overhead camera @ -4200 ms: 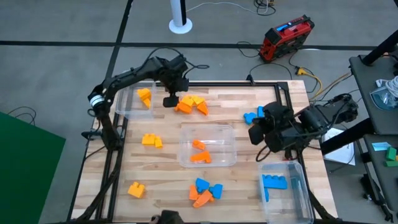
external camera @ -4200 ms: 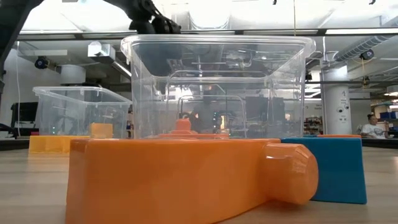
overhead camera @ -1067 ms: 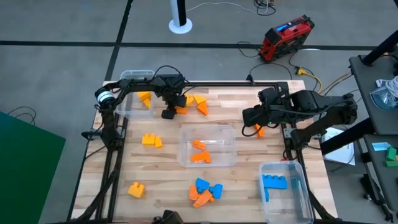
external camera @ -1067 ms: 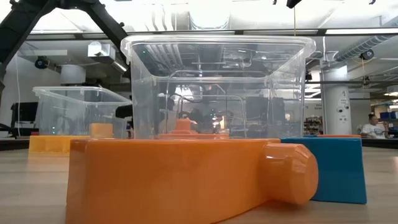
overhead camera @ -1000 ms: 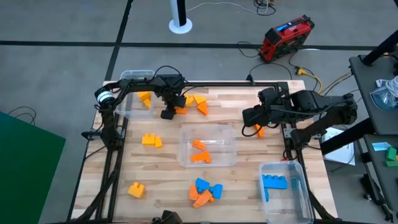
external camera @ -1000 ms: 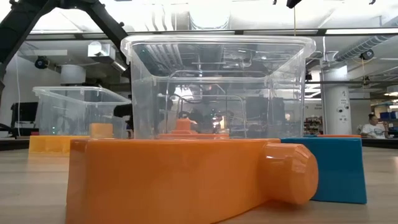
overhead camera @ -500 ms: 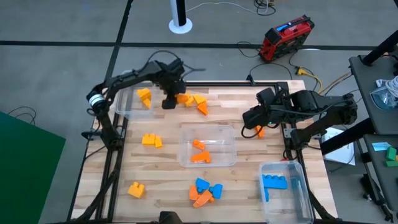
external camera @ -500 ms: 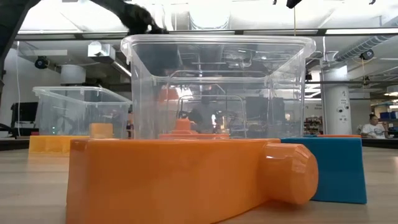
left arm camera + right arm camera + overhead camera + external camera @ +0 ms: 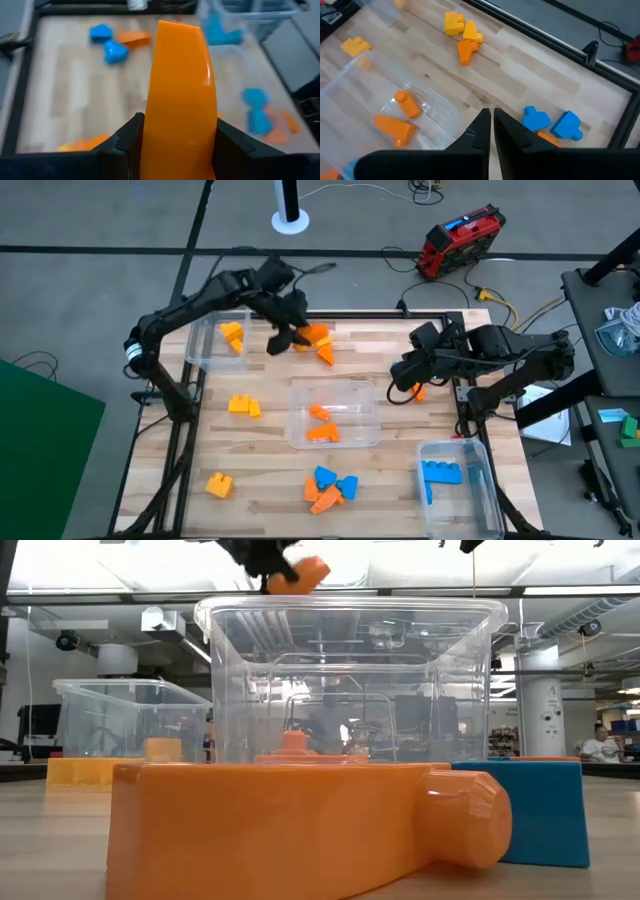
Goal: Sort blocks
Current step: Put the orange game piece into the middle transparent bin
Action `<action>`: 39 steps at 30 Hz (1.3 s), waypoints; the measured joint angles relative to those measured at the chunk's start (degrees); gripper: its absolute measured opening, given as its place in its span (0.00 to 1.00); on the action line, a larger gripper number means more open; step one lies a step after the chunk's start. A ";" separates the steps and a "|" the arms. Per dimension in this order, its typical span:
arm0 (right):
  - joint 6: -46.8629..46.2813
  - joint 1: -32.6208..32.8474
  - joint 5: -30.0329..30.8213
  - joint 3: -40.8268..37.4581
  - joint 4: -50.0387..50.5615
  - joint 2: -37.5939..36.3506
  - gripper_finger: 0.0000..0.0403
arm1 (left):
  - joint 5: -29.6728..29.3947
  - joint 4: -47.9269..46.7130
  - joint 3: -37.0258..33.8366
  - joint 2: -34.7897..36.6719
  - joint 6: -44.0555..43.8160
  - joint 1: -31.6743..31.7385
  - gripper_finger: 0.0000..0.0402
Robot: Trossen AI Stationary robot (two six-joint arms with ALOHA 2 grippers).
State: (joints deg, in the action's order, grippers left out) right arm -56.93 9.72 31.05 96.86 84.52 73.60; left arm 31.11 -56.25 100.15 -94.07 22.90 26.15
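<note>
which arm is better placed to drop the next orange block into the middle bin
Left. Its end effector already grips an orange plastic block, lifted near the clear plastic middle bin. The right end effector is shut and empty by the table's right edge.

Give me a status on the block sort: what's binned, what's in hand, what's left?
Binned: two orange blocks in the middle bin, yellow and blue in theirs. In hand: the left claw holds an orange block aloft; the right claw is shut, empty. Left: loose blocks, including a near-edge pile.
</note>
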 joint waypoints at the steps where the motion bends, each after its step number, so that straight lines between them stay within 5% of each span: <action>1: 0.51 0.00 0.00 0.00 -0.02 0.00 0.03 | -0.04 0.92 -0.45 0.30 -0.60 -1.56 0.37; 12: 6.78 0.00 0.00 0.00 -4.23 0.00 0.03 | -3.65 8.19 -8.11 0.45 -8.17 -12.96 0.37; 21: 9.91 0.00 -0.11 0.00 -5.56 0.00 0.03 | -9.54 9.94 -11.01 0.42 -14.35 -16.44 0.37; 39: 11.16 0.00 -1.03 0.00 -5.98 0.02 0.03 | -12.03 12.14 -11.67 0.42 -22.49 -20.69 0.42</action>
State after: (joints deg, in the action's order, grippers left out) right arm -45.78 9.72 30.02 96.86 78.54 73.63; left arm 19.08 -44.11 88.48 -93.65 0.41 5.47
